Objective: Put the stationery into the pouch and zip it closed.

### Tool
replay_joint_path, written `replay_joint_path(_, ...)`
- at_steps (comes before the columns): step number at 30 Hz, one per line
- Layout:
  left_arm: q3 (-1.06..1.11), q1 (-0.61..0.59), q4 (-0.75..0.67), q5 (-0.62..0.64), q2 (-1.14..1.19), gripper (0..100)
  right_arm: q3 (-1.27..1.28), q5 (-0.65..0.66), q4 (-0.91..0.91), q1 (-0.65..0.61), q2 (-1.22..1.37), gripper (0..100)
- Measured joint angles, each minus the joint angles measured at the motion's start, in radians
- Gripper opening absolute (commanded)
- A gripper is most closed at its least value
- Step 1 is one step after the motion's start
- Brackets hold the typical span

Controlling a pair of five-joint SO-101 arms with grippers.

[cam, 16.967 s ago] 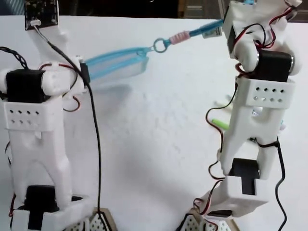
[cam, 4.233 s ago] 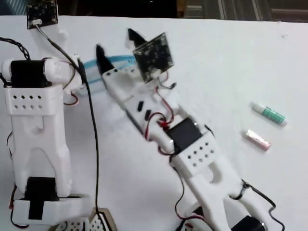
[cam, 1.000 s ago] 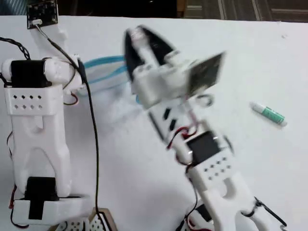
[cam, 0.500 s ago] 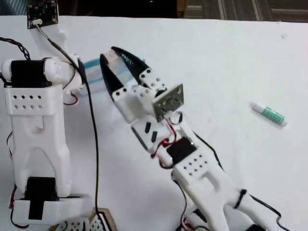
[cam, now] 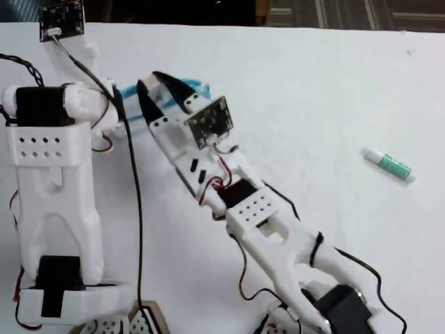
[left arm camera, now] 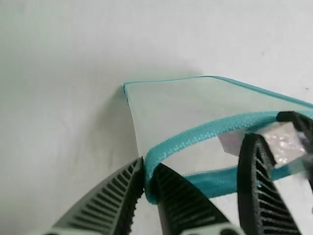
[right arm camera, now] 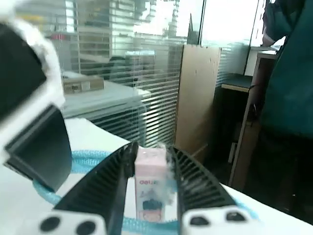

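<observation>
Pouch (left arm camera: 195, 110) rim tight in left gripper (left arm camera: 145, 170), pink packet (right arm camera: 149, 188) tight in right gripper (right arm camera: 150, 150) at its mouth.

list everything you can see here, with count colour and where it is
pouch: one, clear with teal zip edging, far left part of the table, mouth open
pink block: one, pink, held between the right gripper's fingers at the pouch's mouth
green-and-white tube: one, lying on the table off to the right, apart from both arms
table: one, white
left gripper: one, dark fingers, shut on the pouch's zip edge
right gripper: one, dark fingers, shut on the pink block, reached across to the pouch
</observation>
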Motion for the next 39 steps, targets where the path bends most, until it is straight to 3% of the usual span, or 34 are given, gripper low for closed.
replay_joint_path(3,0.000,0.000,0.000,0.000,0.000,2,-0.012,0.017,0.044,0.000,0.002,3.6)
replay_joint_path(10,0.000,0.000,0.000,0.000,0.000,2,-0.029,0.021,0.209,-0.005,-0.055,24.1)
replay_joint_path(21,0.000,0.000,0.000,0.000,0.000,2,-0.026,0.021,0.292,0.044,-0.249,22.9)
replay_joint_path(26,0.000,0.000,0.000,0.000,0.000,2,-0.026,0.100,0.362,0.227,-0.322,22.9)
replay_joint_path(31,0.000,0.000,0.000,0.000,0.000,2,-0.057,0.163,0.534,0.514,-0.321,23.2)
replay_joint_path(39,0.000,0.000,0.000,0.000,0.000,2,-0.253,0.414,0.809,0.962,-0.035,23.4)
